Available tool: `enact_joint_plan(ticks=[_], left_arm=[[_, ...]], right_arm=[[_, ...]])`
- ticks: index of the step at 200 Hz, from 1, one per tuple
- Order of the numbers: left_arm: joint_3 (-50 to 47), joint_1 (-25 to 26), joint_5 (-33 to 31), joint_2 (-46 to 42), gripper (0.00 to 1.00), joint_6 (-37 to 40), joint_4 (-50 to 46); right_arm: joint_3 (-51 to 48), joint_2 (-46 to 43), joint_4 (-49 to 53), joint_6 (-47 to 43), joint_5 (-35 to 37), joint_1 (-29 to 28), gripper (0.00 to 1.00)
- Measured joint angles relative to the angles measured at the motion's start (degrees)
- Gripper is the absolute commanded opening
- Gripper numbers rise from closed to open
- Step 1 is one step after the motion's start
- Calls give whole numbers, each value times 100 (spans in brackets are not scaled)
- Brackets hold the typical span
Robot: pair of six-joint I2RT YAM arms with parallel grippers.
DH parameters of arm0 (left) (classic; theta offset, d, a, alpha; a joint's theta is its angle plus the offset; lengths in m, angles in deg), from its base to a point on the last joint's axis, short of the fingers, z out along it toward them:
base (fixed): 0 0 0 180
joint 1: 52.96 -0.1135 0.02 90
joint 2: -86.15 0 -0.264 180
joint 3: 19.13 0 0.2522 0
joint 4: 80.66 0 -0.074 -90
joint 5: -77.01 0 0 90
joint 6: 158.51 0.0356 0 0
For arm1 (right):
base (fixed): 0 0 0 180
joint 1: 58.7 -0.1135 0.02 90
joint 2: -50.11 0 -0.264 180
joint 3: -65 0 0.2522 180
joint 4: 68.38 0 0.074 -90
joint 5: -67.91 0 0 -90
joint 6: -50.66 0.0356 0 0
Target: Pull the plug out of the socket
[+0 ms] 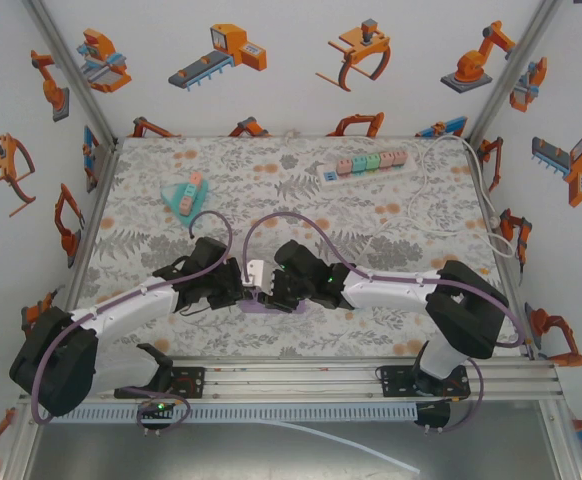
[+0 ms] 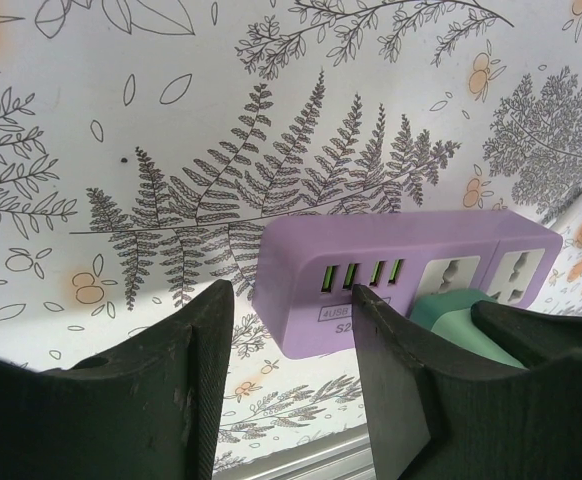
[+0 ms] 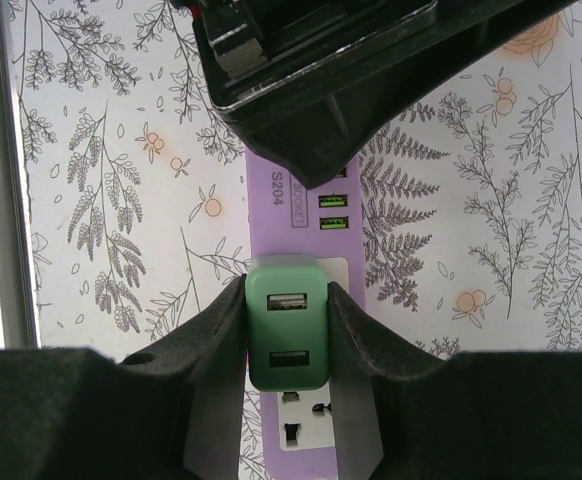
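Note:
A purple socket strip (image 3: 293,205) lies flat on the leaf-patterned table, near the front edge in the top view (image 1: 274,305). A green plug (image 3: 287,335) with two USB ports sits in one of its sockets. My right gripper (image 3: 287,325) is shut on the plug, one finger pressed to each side. My left gripper (image 2: 291,335) stands open at the strip's USB end (image 2: 371,275); its right finger (image 2: 396,390) overlaps that end, and the plug (image 2: 449,318) shows just past it. From above, the left gripper (image 1: 233,285) and the right gripper (image 1: 276,290) face each other across the strip.
A white power strip (image 1: 366,163) with several pastel plugs lies at the back, its white cable (image 1: 491,190) running down the right side. A teal holder with small blocks (image 1: 183,195) sits back left. A metal rail (image 1: 301,380) borders the front edge.

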Motion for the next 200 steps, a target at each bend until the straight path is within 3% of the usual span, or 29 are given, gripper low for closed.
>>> enact_joint_plan(ticks=[46,97,177,200], left_arm=[[9,210,376,240,56,249,284],[240,404,168,470,50,319,173],[343,424,26,503,50,251,57],[317,442,-26,411,52,254,57]], right_arm=[[-46,-9,-81,46,-68,22,21],[-46,-9,-72,131,-173,129,21],[116,-442,-553,308,-393,380,20],[87,-649,-627,487,-382,452,14]])
